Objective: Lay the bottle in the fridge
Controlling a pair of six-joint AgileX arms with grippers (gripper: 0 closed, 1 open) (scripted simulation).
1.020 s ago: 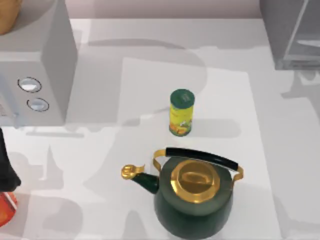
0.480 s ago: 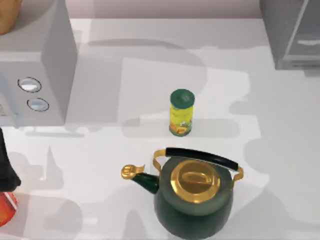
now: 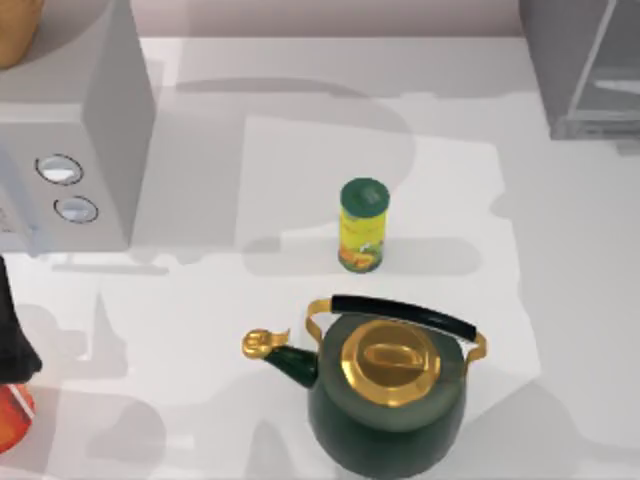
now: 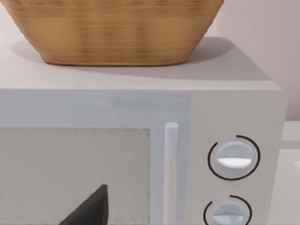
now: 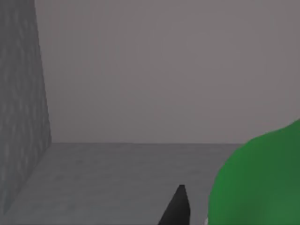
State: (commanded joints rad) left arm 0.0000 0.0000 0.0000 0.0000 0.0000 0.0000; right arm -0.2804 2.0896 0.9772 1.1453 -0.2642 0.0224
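In the right wrist view, the small translucent green plastic bottle (image 5: pixel 262 178) looms close to the camera, beside one dark finger (image 5: pixel 176 208) of the right gripper. Whether the gripper clasps the bottle or stands apart from it I cannot tell. Beyond them lie the pale grey floor, side wall and back wall of the large plain grey boxy fridge (image 5: pixel 140 93), so the bottle sits inside the fridge's cavity.

From above, nearest the front edge of the white table (image 3: pixel 200 300) stands a dark green round kettle (image 3: pixel 388 395) with a gold lid, a gold spout and a black handle. Behind it a yellow can with a green lid (image 3: pixel 362 225) stands upright, apart from the kettle. At the table's left sits a grey box with two round dials (image 3: pixel 70 150); the left arm is parked in front of it, a dark fingertip (image 4: pixel 89 208) showing near its door. A woven tan basket (image 4: pixel 112 28) rests on top. The fridge stands at the far right corner.
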